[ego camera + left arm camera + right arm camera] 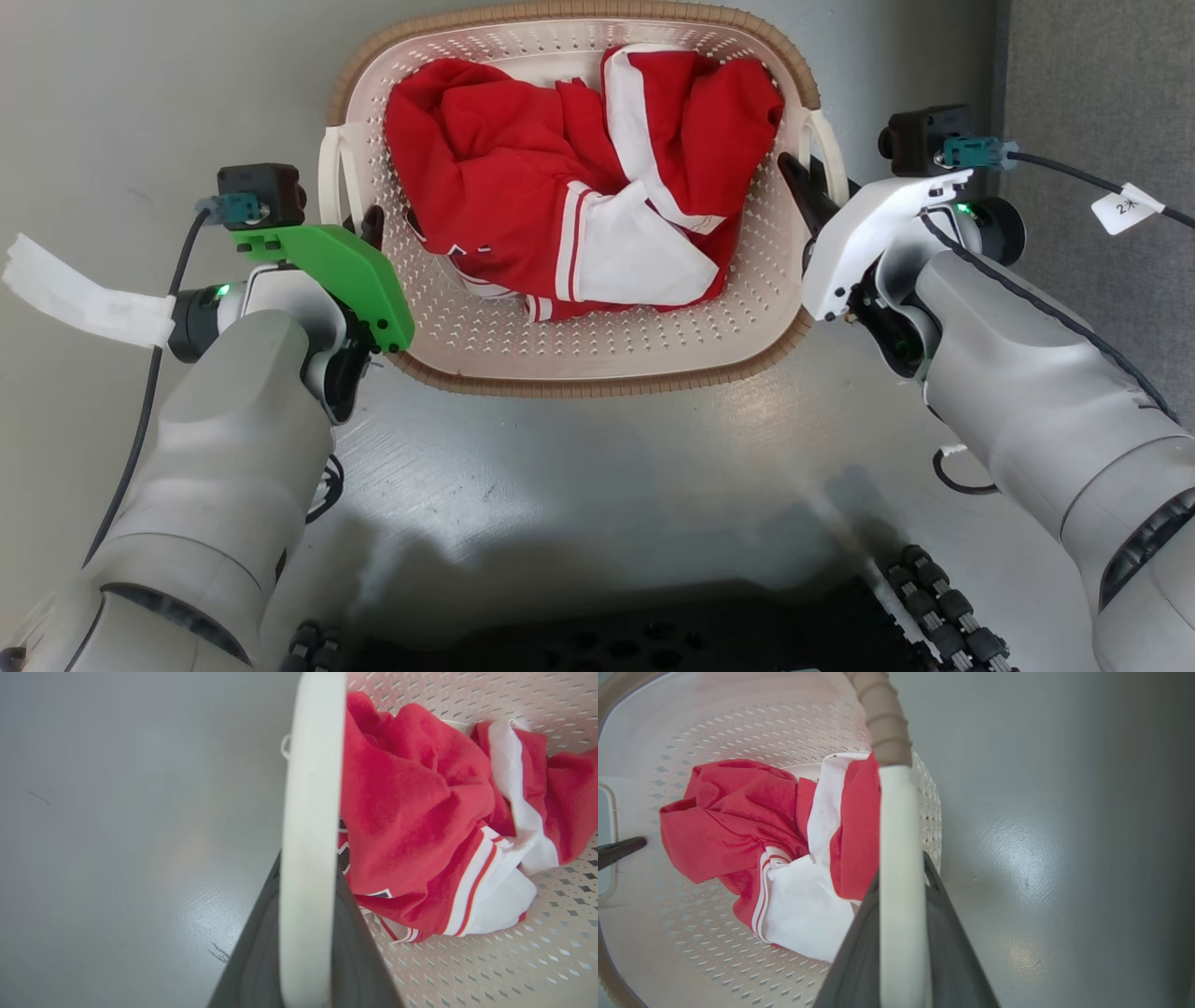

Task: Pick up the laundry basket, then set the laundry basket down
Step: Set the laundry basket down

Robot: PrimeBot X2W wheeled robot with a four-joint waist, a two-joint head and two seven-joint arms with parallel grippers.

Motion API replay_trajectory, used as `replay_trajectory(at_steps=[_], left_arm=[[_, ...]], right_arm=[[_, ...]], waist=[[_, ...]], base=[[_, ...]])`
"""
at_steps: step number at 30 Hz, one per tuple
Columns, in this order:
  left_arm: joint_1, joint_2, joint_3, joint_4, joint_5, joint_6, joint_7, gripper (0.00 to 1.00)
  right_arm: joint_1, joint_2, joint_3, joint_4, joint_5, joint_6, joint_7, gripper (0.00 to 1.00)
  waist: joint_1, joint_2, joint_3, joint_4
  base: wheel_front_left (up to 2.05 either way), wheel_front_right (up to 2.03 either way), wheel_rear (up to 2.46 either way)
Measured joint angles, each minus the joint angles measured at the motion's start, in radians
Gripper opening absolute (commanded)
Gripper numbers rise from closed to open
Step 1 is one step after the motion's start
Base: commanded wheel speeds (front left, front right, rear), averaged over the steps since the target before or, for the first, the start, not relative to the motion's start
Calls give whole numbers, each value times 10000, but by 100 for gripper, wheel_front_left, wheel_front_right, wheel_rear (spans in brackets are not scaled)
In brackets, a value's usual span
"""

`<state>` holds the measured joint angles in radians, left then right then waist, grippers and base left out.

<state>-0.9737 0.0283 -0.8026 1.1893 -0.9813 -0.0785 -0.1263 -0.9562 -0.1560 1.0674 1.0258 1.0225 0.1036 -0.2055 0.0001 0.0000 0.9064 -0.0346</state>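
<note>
Left end effector (pixel 362 224) and right end effector (pixel 814 187) each clamp a basket (pixel 579 381) handle. It may or may not be off the floor (pixel 579 485); that's unclear, and so is whether set-down is done.

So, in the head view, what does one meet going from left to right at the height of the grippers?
White tape strip → left gripper → red and white garment in the laundry basket → right gripper → white cable label.

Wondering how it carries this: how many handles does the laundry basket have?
2. The left handle is held by the left gripper, the right handle by the right gripper, on opposite sides of the laundry basket.
</note>
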Motion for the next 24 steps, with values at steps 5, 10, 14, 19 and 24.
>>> replay_trajectory(at_steps=[5,10,14,19,24], left_arm=[[0,-2,-36,8,-10,-2,-19,2],[-35,-17,-12,-13,-148,-15,-15,100],[-46,-42,-17,-13,-205,-17,23,100],[-55,-42,-33,2,-265,-17,36,100],[-57,-40,-61,23,-272,-21,38,100]], right_arm=[[-13,21,56,82,77,2,-27,44],[-24,224,150,198,146,194,-23,100],[-35,290,184,270,173,196,-23,100],[-44,301,240,385,215,196,-23,100],[-96,309,297,500,251,196,-25,100]], waist=[[0,0,28,-10],[0,0,47,-24],[-1,0,54,-35],[-1,0,47,-50],[-1,0,10,-61]], base=[[0,0,0],[0,0,0],[0,0,0],[0,0,0],[0,0,0]])
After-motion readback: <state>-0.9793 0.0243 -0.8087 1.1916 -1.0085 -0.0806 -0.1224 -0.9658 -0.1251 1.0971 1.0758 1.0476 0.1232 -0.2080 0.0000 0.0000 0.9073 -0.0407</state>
